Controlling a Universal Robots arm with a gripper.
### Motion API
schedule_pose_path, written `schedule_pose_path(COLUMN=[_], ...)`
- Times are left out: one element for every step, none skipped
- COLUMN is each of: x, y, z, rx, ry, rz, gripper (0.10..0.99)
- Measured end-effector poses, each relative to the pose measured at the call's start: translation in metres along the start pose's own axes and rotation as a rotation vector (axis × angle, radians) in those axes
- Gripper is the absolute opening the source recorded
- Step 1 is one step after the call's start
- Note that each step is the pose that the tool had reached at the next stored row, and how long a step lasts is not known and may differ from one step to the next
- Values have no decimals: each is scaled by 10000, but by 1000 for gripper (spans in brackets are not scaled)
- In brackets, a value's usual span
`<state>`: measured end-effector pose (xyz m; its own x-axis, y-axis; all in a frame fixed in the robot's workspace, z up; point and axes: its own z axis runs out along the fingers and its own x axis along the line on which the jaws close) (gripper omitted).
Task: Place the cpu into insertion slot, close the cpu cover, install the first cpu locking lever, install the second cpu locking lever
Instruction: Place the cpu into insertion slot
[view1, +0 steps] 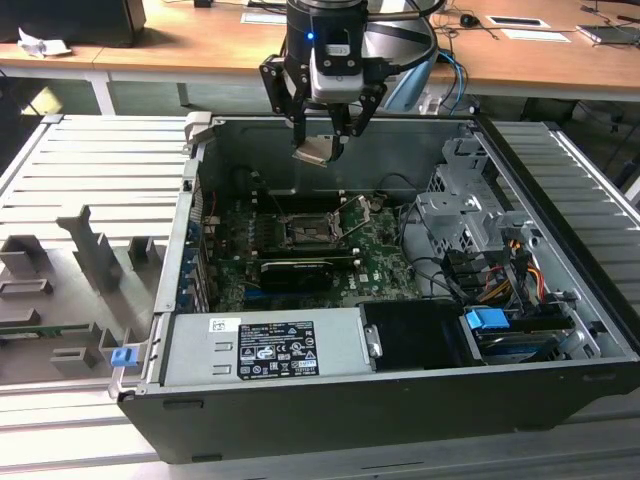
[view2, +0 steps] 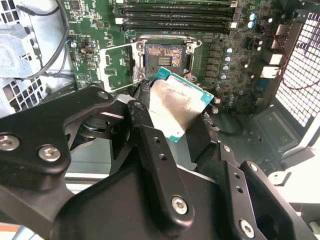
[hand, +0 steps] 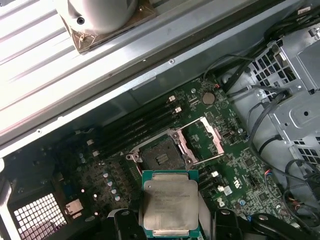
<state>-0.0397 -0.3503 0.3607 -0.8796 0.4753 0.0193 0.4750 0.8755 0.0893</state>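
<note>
The gripper (view1: 322, 143) hangs from a wrist pointing straight down, its black fingers closed on opposite edges of the cpu (view1: 312, 153), which it holds in the air over the inside of the open computer case (view1: 300, 420), well above the motherboard (view1: 385, 255). In the exterior view the chip looks slightly tilted, and the insertion slot (view1: 303, 232) lies lower and nearer the camera, bare, between the memory slots and the long black card (view1: 297, 272). That view also takes in what the wrist cameras miss: the power supply (view1: 270, 345) along the case's near side, the drive cage (view1: 470, 215) on the exterior view's right, and the wooden desk (view1: 200, 40) behind. In the first wrist view the chip's pale metal face (hand: 170, 202) is seen flat on, with the empty socket just beyond it and the cpu cover (hand: 215, 136) swung open beside the socket, its window showing green board. The second wrist view looks past the gripper's bolted linkage (view2: 150, 150) at the chip's shiny face and green edge, with the socket's dark contact field (view2: 162, 57) visible past it
</note>
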Motion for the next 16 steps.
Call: schedule_pose_path(x=[0, 0, 0, 0, 0, 0, 0, 0, 0, 0, 0, 0, 0, 0, 0, 0], y=[0, 0, 0, 0, 0, 0, 0, 0, 0, 0, 0, 0, 0, -1, -1, -1], z=[0, 0, 0, 0, 0, 1, 1, 1, 2, 3, 5, 6, 7, 8, 8, 9], rx=[0, -1, -1, -1, -1, -2, -3, -3, -4, -6, -7, -8, -10, -11, -11, -13], ry=[-2, -4, -6, -7, -9, -12, -13, -16, -20, -30, -37, -42, -47, -54, -58, -64], rz=[26, 42, 66, 83, 103, 131, 147, 185, 225, 336, 418, 472, 530, 600, 655, 714], gripper=[529, 529, 529, 529, 529, 529, 529, 529, 529, 529, 529, 529, 529, 529, 529, 529])
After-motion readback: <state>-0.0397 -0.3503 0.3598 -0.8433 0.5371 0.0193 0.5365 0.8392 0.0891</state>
